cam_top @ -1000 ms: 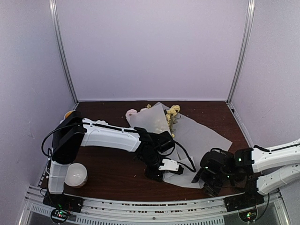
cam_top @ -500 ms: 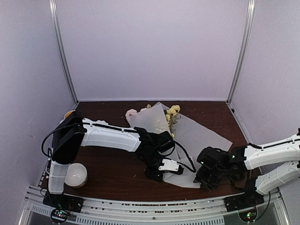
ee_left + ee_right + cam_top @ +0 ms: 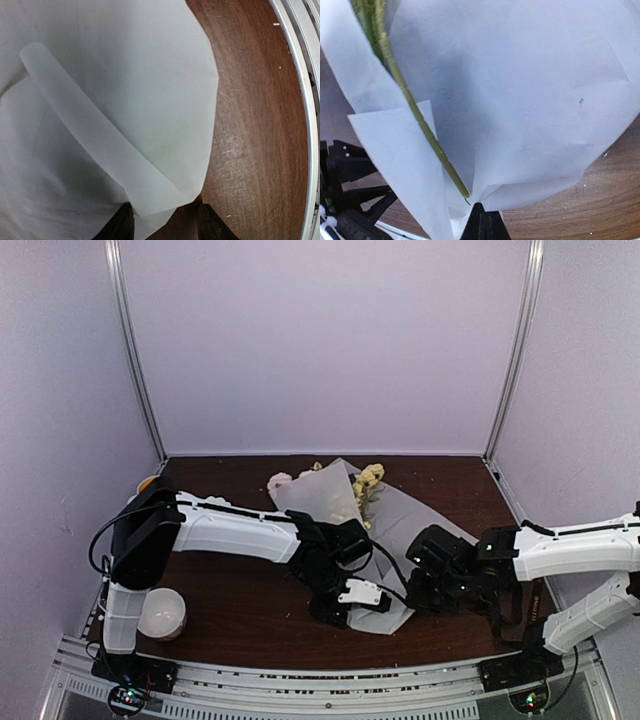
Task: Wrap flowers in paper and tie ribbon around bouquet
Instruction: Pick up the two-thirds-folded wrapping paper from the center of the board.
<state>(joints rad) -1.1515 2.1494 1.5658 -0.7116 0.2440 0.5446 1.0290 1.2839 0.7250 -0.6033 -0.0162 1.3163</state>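
The paper (image 3: 415,512) lies across the middle of the table with its left side folded over the flowers. Yellow blooms (image 3: 368,478) and a pink one (image 3: 280,481) stick out at its far end. My right gripper (image 3: 415,592) is shut on the paper's near right edge; in the right wrist view its fingertips (image 3: 481,220) pinch the sheet (image 3: 535,75) just past the end of a green stem (image 3: 415,107). My left gripper (image 3: 335,615) stands over the near left corner. Its fingers (image 3: 122,225) are apart, the folded paper corner (image 3: 125,75) lying loose between them. The ribbon is out of view.
A white bowl (image 3: 162,612) sits at the near left beside the left arm's base. Something orange (image 3: 147,483) lies at the far left edge. A metal rail (image 3: 300,125) runs along the table's near edge, close to the left gripper.
My right gripper has moved left onto the paper's near right edge, shut on it and drawn that side up and inward. The left arm has not moved.
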